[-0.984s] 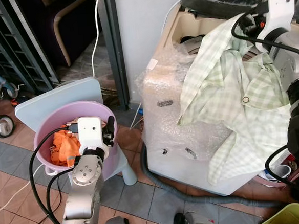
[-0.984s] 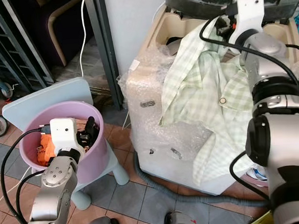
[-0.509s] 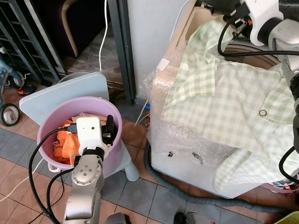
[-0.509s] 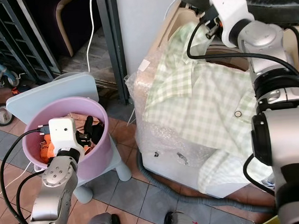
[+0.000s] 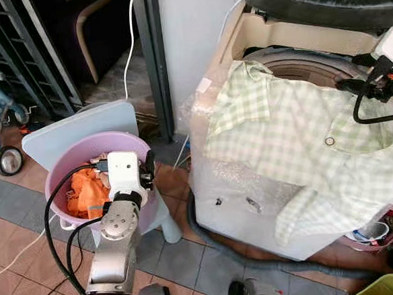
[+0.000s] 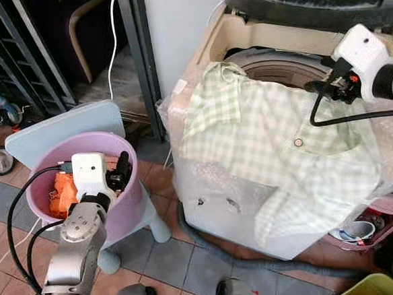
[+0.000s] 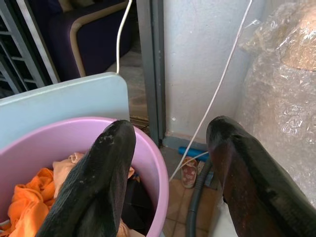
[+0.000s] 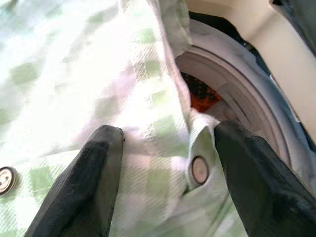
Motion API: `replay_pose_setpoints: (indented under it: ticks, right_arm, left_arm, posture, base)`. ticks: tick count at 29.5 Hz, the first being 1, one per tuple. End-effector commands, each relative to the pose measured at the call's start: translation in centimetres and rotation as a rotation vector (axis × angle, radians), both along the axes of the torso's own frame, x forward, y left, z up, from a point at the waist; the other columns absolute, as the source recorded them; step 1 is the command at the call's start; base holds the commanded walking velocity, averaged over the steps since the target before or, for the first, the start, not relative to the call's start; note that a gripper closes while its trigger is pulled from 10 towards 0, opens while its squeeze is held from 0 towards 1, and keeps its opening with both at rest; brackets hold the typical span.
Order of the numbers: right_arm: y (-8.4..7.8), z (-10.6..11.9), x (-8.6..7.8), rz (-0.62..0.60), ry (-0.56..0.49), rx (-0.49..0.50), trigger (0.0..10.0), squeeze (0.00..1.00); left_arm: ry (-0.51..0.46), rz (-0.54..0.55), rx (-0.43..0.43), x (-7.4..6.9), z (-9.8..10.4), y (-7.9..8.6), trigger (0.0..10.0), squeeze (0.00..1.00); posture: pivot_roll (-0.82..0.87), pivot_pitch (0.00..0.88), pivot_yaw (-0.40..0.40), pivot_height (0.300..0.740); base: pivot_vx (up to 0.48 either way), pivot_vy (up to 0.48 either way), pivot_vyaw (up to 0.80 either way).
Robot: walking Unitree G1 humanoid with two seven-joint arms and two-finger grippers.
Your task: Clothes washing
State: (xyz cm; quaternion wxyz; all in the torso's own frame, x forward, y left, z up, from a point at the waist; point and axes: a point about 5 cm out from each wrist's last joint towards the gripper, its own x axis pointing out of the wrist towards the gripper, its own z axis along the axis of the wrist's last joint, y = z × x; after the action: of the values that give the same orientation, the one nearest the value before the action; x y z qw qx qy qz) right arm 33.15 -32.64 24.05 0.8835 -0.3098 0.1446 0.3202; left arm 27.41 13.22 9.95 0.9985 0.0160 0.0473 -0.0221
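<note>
A green-checked shirt (image 5: 296, 130) lies spread over the top of the washer (image 5: 239, 185), its collar end at the washer's left front corner and its lower part hanging down the front wall toward the right. Part of it drapes over the front rim of the round drum opening (image 6: 282, 70); the back of the opening is uncovered, and something red-orange shows inside in the right wrist view. The washer's body is wrapped in bubble wrap (image 6: 214, 200).

The right pincer (image 8: 163, 153) sits over the shirt at the right side of the drum opening, its two fingers (image 8: 94, 168) spread apart with shirt cloth lying between them, not clamped.

The left pincer (image 7: 170, 153) hangs over the right rim of a pink tub (image 5: 63, 163), fingers wide apart and holding nothing. The tub stands on a pale blue stool (image 5: 80, 125) on the tiled floor (image 5: 19, 220), left of the washer, and holds orange clothes (image 5: 85, 196). A grey hose (image 5: 259, 264) runs along the floor at the washer's foot.
</note>
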Motion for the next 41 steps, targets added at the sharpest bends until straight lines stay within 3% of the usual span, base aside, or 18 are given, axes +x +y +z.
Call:
replay_pose_setpoints:
  ticks: [1,4,8,9,10,11,12,13,14,15,27,41]
  right_arm:
    - [0.0,-0.2,-1.0,0.066,0.039,-0.01,10.0,1.0]
    - [0.1,-1.8,-2.3,0.122,0.134,-0.017,10.0,1.0]
    - [-0.1,-2.7,-3.1,0.126,0.17,-0.069,10.0,1.0]
    - [-0.1,-3.3,-3.3,0.111,0.168,-0.091,10.0,0.82]
    - [-0.1,-3.3,-3.3,0.111,0.168,-0.091,10.0,0.82]
    - [0.0,-3.9,-3.3,0.103,0.159,-0.112,10.0,0.7]
    - [0.1,-4.1,-3.2,0.1,0.156,-0.116,8.7,0.65]
    - [0.3,-4.3,-3.2,0.099,0.147,-0.123,2.4,0.38]
    - [0.4,-4.5,-3.1,0.099,0.135,-0.131,2.4,0.13]
    - [0.9,-4.9,-3.0,0.104,0.113,-0.142,0.0,0.0]
    - [1.9,-3.8,-1.0,0.013,-0.072,-0.159,0.0,0.0]
    - [0.4,-2.3,1.0,-0.236,-0.186,-0.181,0.0,0.0]
  left_arm:
    - [0.005,-0.008,0.002,-0.2,-0.2,-0.2,10.0,0.0]
    - [0.002,-0.005,-0.001,-0.2,-0.1,0.0,10.0,0.0]
    - [0.004,-0.004,0.002,-0.2,-0.2,0.2,10.0,0.0]
    - [0.004,-0.005,0.001,-0.2,-0.2,0.1,10.0,0.0]
    - [0.004,-0.005,0.001,-0.2,-0.2,0.1,10.0,0.0]
    - [0.003,-0.007,0.0,-0.2,-0.2,0.0,10.0,0.0]
    - [0.003,-0.007,0.0,-0.2,-0.2,-0.1,10.0,0.0]
    - [0.003,-0.008,-0.001,-0.2,-0.2,-0.1,10.0,0.0]
    - [0.003,-0.009,-0.001,-0.2,-0.2,-0.1,10.0,0.0]
    - [0.004,-0.01,-0.002,-0.3,-0.2,-0.1,10.0,0.0]
    - [0.008,0.005,0.005,-0.5,-0.3,0.3,10.0,0.0]
    - [0.009,0.007,0.003,-0.5,-0.3,0.2,10.0,0.0]
  posture:
    - [-0.06,0.057,0.007,0.74]
    - [-0.06,0.058,0.007,0.74]
    - [-0.06,0.059,0.007,0.74]
    - [-0.06,0.059,0.008,0.74]
    - [-0.06,0.059,0.008,0.74]
    - [-0.06,0.06,0.007,0.74]
    - [-0.06,0.061,0.007,0.74]
    - [-0.06,0.061,0.007,0.74]
    - [-0.06,0.062,0.007,0.74]
    - [-0.06,0.062,0.006,0.74]
    - [-0.05,0.067,-0.002,0.74]
    - [-0.05,0.074,-0.008,0.74]
  base:
    - [0.0,0.0,0.0]
    - [0.0,0.0,0.0]
    - [0.0,0.0,0.0]
    - [0.0,0.0,0.0]
    - [0.0,0.0,0.0]
    - [0.0,0.0,0.0]
    - [0.0,0.0,0.0]
    - [0.0,0.0,0.0]
    - [0.0,0.0,0.0]
    - [0.0,0.0,0.0]
    - [0.0,0.0,0.0]
    - [0.0,0.0,0.0]
